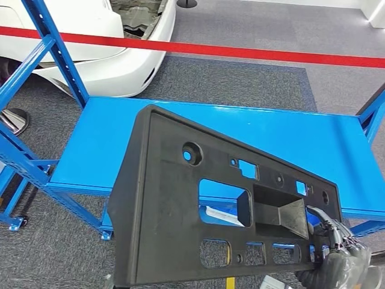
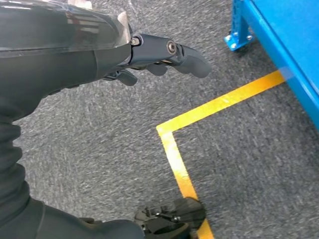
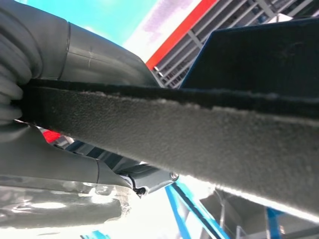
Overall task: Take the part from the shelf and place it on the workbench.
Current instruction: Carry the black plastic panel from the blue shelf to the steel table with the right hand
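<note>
A large black plastic panel (image 1: 172,198) with several cut-outs hangs tilted in front of me, above the near edge of the blue shelf deck (image 1: 290,135). My right hand (image 1: 334,256) grips the panel's lower right corner in the head view. In the right wrist view the panel's rough edge (image 3: 195,134) runs across the picture, clamped by my right hand (image 3: 56,124). My left hand (image 2: 161,57) hangs over the grey carpet, holding nothing, its fingers loosely extended.
A red barrier tape (image 1: 254,53) stretches across behind the shelf, with a white car (image 1: 113,54) beyond it. Blue shelf uprights (image 1: 54,42) stand at the left. A yellow floor line (image 2: 211,107) marks a corner near the shelf foot (image 2: 237,40).
</note>
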